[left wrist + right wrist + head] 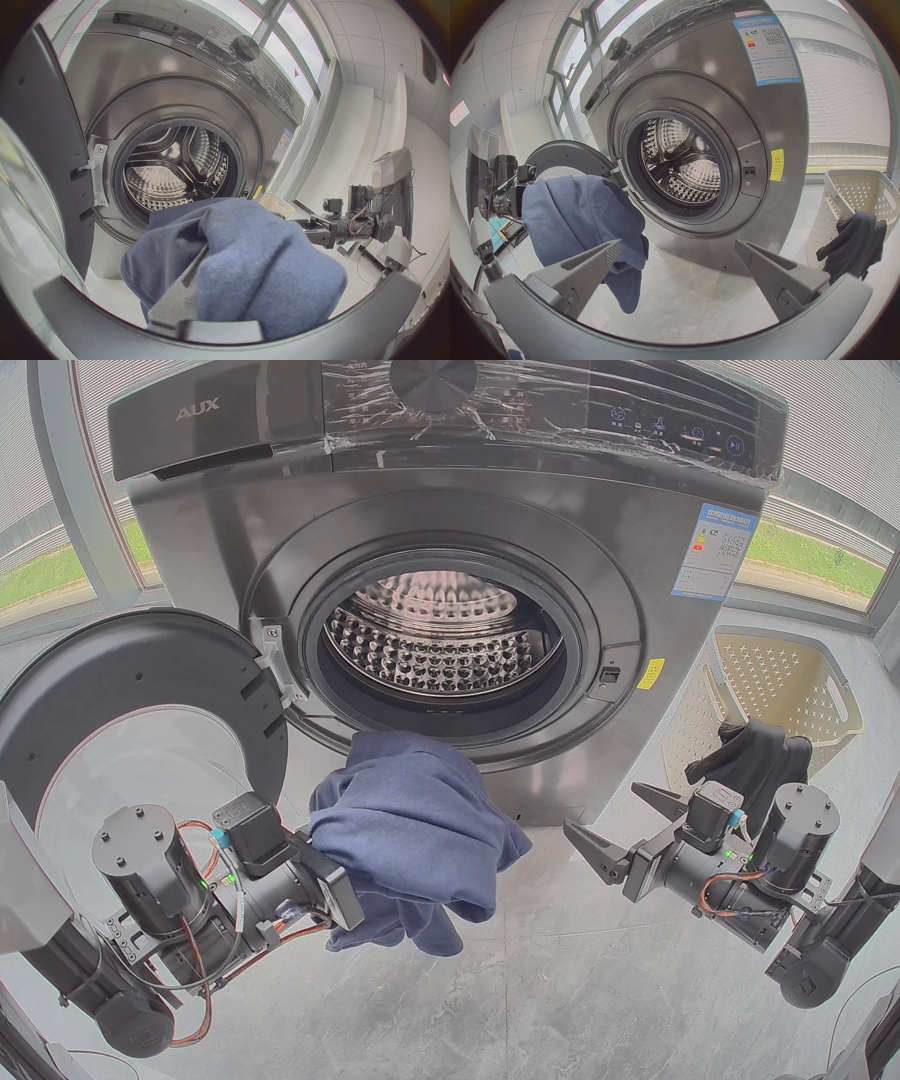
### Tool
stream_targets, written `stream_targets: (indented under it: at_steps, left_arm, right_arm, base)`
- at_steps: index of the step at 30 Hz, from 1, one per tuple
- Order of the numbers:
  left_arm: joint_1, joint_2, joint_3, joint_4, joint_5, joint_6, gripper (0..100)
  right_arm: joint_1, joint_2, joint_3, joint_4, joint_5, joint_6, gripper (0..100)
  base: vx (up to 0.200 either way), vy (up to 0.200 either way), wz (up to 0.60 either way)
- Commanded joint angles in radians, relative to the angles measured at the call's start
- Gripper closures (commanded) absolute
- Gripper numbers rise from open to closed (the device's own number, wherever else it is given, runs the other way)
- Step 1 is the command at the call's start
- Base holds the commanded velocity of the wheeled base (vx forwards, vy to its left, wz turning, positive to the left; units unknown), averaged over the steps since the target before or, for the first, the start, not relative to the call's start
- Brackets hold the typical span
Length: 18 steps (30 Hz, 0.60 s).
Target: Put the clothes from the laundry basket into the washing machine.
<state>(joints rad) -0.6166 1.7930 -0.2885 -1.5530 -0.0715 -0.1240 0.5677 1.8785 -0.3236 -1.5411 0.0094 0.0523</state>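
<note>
My left gripper [361, 871] is shut on a blue garment [412, 829], held just below and in front of the washing machine's open drum [436, 632]. In the left wrist view the cloth [253, 262] bunches over one finger [185, 286] and hides the fingertips. My right gripper [605, 808] stands open and empty to the right of the machine, its two fingers spread wide in the right wrist view [677, 246]. Behind it a cream laundry basket [806, 679] stands on the floor beside the machine, with a black garment [755, 758] draped over its rim.
The round machine door [122, 688] is swung fully open to the left, close beside my left arm. Grey tiled floor [581, 969] lies in front of the machine. Windows run behind the machine and the basket.
</note>
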Motion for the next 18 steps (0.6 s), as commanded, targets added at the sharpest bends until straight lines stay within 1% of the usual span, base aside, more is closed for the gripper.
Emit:
stream_targets:
  at_steps: [1,4,11,17,18]
  left_arm:
    - [-0.012,0.006,0.011,-0.001,0.001,0.006,100]
    - [-0.015,0.003,0.008,0.001,-0.002,0.006,100]
    - [-0.015,0.02,0.0,0.001,-0.005,0.0,100]
    - [-0.015,0.036,-0.001,0.001,-0.004,0.007,100]
    - [-0.017,0.043,0.0,-0.001,-0.002,0.009,100]
  right_arm:
    - [0.006,0.007,-0.005,-0.001,0.0,0.0,0]
    - [0.008,0.008,-0.006,-0.001,0.001,0.0,0]
    - [0.018,0.016,0.001,-0.001,0.0,0.001,0]
    - [0.017,0.016,0.005,-0.001,0.0,0.001,0]
    - [0.017,0.016,0.005,-0.001,0.0,0.001,0]
  base:
    - [0.0,0.0,0.0]
    - [0.0,0.0,0.0]
    - [0.2,0.0,0.0]
    - [0.2,0.0,0.0]
    - [0.0,0.0,0.0]
